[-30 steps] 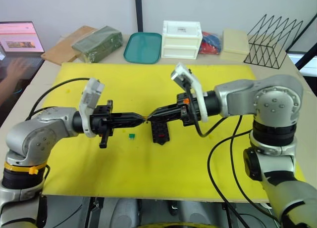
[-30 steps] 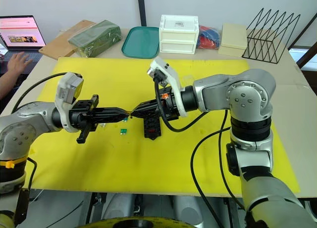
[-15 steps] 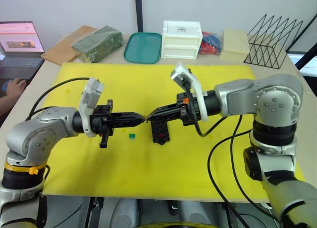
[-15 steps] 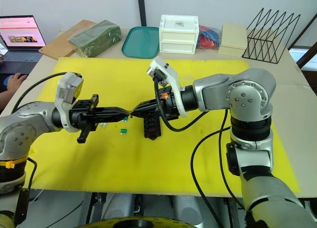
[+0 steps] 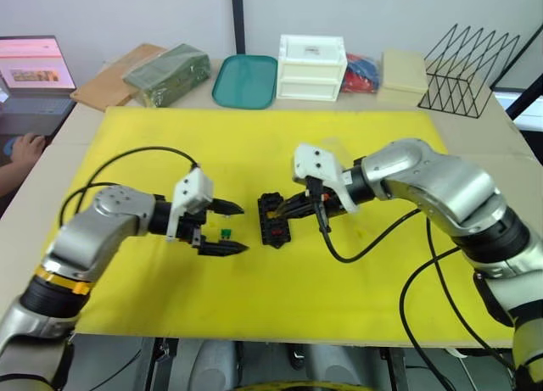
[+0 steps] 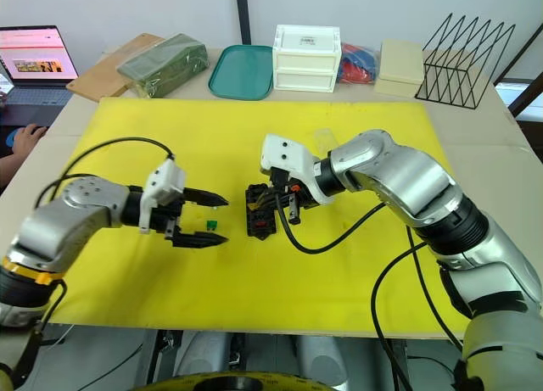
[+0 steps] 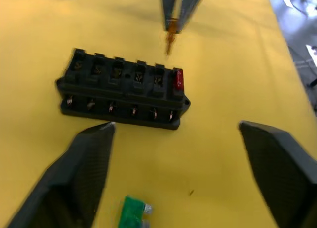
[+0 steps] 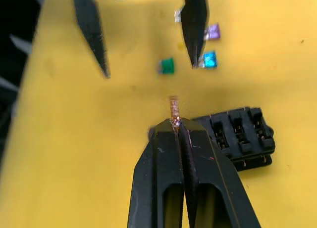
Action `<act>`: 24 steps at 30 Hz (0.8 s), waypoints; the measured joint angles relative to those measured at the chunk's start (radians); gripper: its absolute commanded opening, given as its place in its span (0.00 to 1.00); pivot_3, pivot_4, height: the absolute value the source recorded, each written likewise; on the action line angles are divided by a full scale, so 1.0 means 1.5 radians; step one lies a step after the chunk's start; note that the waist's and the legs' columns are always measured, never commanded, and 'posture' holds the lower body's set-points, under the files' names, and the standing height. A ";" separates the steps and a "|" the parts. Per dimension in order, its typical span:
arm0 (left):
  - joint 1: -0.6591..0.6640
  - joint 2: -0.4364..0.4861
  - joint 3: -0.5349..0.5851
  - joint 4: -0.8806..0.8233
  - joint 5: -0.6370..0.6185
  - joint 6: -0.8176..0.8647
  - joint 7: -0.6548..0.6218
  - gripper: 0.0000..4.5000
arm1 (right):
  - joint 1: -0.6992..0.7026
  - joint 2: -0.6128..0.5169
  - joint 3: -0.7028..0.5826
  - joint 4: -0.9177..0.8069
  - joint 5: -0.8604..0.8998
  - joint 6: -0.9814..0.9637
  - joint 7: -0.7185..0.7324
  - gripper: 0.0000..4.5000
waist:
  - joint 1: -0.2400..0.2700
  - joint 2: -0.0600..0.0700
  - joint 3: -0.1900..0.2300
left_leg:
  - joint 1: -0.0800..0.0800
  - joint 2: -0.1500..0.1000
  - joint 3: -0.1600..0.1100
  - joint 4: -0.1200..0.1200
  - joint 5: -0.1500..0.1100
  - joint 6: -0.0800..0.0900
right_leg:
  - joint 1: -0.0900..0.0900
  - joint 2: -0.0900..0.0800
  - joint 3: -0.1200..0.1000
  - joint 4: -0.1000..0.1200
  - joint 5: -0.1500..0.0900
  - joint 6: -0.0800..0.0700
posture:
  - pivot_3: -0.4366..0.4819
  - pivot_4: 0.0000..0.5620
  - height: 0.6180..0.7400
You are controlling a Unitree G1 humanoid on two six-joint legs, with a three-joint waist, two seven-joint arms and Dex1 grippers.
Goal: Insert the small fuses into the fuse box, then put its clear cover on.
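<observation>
Mid yellow mat: small black rectangular fuse box (image 5: 275, 220), red fuse seated | right gripper (image 8: 174, 120) pinches tiny orange fuse (image 8: 173, 107), received since handover | left gripper (image 5: 235, 228) now spread wide, straddling green fuse (image 5: 226, 233) | insertion next.

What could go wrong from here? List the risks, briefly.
1. The right gripper pinches the orange fuse only by one end, so it may twist or slip when pushed into a slot.
2. Nothing steadies the fuse box on the yellow mat; an off-centre push could slide or tip it.
3. The open left gripper straddles the green fuse; closing unevenly could flick it away.
</observation>
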State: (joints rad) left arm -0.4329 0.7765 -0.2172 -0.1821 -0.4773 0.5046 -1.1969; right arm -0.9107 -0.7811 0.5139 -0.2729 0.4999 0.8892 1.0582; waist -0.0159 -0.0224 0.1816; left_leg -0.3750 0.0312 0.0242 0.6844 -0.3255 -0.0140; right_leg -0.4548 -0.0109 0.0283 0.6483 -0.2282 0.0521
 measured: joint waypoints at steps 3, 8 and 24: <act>-0.013 -0.024 -0.013 0.026 0.039 -0.043 0.000 1.00 | 0.000 0.000 0.013 0.015 -0.035 -0.034 0.032 0.00 | 0.001 0.000 0.000 | 0.000 0.000 0.000 0.000 0.000 0.000 | 0.000 0.000 0.000 0.000 0.000 0.000 | 0.48 0.27 1.00; -0.023 -0.043 -0.025 0.042 0.067 -0.075 -0.010 1.00 | 0.003 0.007 0.015 0.021 -0.076 -0.057 0.062 0.00 | 0.001 0.000 0.000 | 0.000 0.000 0.000 0.000 0.000 0.000 | 0.000 0.000 0.000 0.001 0.000 0.000 | 0.48 0.27 1.00; -0.023 -0.073 -0.028 0.058 0.103 -0.097 -0.014 1.00 | 0.031 0.037 0.017 0.040 -0.137 -0.067 0.077 0.00 | 0.001 0.000 0.000 | 0.000 0.000 0.000 0.000 0.000 0.000 | 0.000 0.000 0.000 0.001 0.000 0.000 | 0.48 0.27 1.00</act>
State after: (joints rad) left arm -0.4676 0.6677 -0.2591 -0.0949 -0.3229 0.3596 -1.2186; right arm -0.8636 -0.7255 0.5387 -0.2128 0.2947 0.7893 1.1737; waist -0.0141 -0.0224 0.1816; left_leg -0.3750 0.0314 0.0237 0.6847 -0.3255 -0.0140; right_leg -0.4553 -0.0114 0.0281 0.6496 -0.2281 0.0520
